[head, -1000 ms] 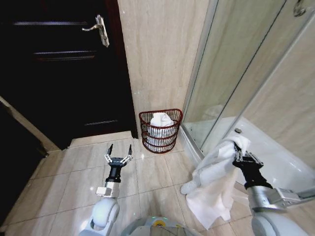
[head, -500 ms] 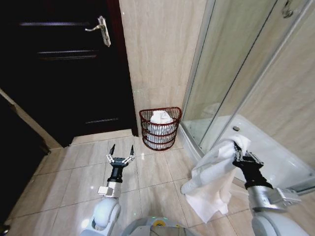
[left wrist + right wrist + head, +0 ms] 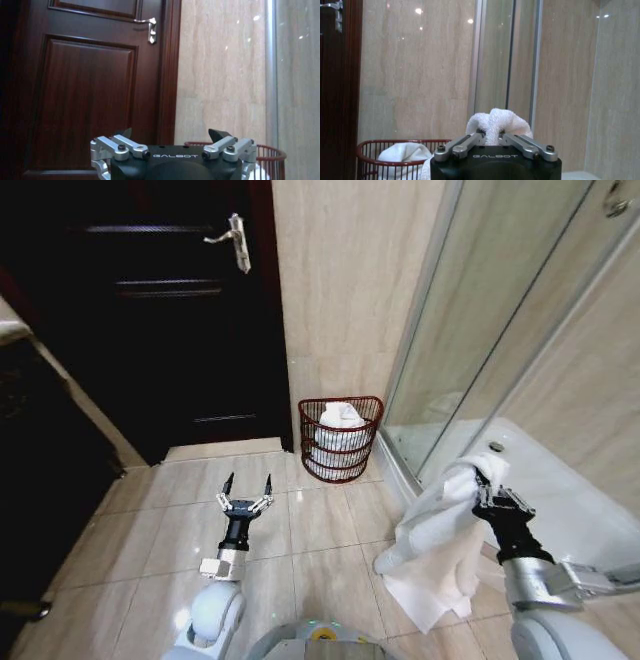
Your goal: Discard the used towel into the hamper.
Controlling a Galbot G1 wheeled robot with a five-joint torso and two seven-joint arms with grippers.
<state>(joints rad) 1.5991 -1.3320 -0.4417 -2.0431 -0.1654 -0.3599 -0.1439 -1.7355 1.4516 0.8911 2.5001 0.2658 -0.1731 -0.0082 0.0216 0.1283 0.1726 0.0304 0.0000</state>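
While the dark wooden door fills the wall at the left and the glass shower enclosure rises at the right, the hamper stands on the tiled floor against the beige wall between them, white cloth already inside. The used towel hangs from the right gripper, clenched on its top fold, well apart from the hamper. The left gripper hovers over the tiles, fingers spread.

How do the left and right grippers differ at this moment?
The left gripper is open and holds nothing; the right gripper is shut on the white towel, which hangs down from it. The left one is over bare floor tiles, the right one beside the shower glass. Neither points toward the hamper.
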